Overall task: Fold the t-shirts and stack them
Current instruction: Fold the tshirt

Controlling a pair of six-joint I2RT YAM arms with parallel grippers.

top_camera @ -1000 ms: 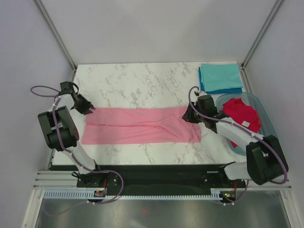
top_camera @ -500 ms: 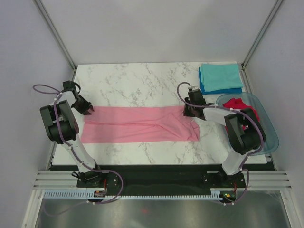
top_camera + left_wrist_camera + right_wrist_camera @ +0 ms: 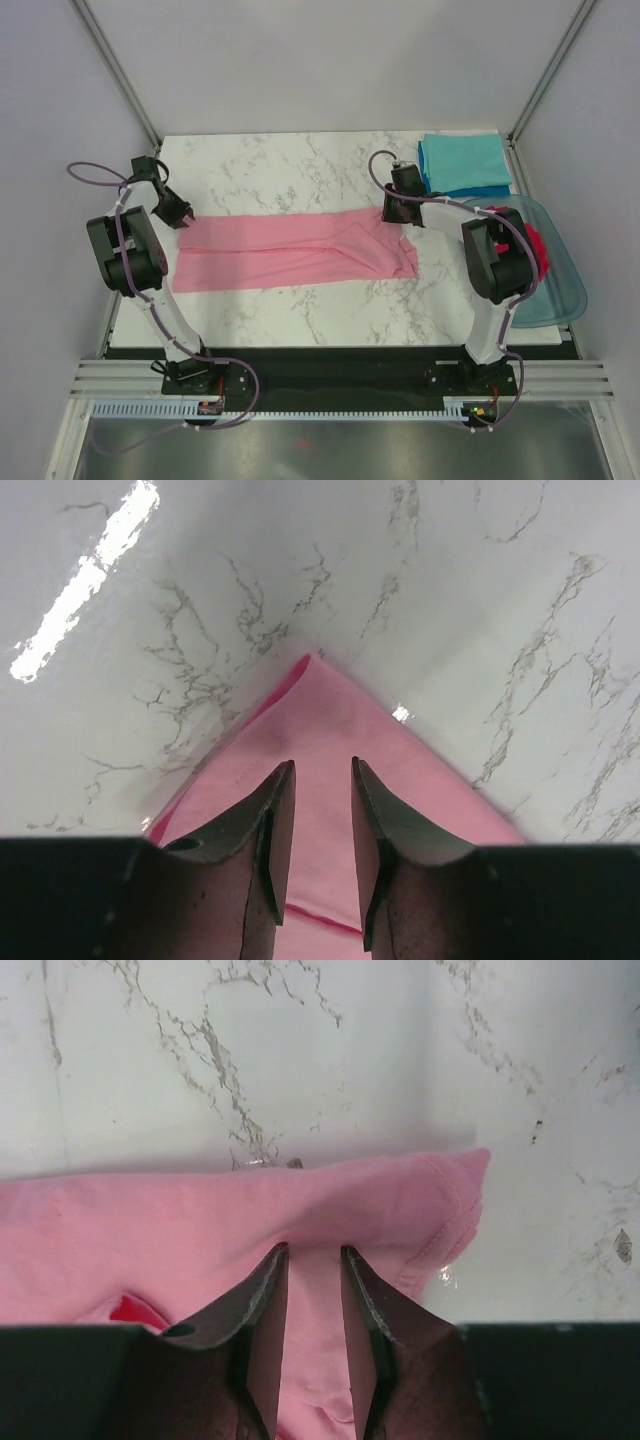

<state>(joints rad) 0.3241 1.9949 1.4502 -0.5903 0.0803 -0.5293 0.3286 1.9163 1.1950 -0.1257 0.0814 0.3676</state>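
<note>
The light pink t-shirt (image 3: 300,250) lies as a long folded strip across the marble table (image 3: 290,170). My left gripper (image 3: 183,215) is at its far left corner, and the left wrist view shows the jaws (image 3: 322,770) parted over flat pink cloth (image 3: 330,710). My right gripper (image 3: 390,213) is at the far right corner, part open, with a bunched ridge of pink cloth (image 3: 200,1215) between its fingertips (image 3: 314,1252). A folded teal t-shirt (image 3: 462,158) lies on a blue one (image 3: 480,190) at the back right. The crimson t-shirt (image 3: 537,245) sits in the tub, mostly hidden by my right arm.
The clear bluish plastic tub (image 3: 555,290) stands at the right edge of the table, overhanging it slightly. Grey walls and frame posts close in the back and sides. Bare marble lies behind the pink shirt and in front of it.
Both grippers have moved towards the back of the table, pulling the pink shirt's far edge with them. The right arm has swung further over the tub.
</note>
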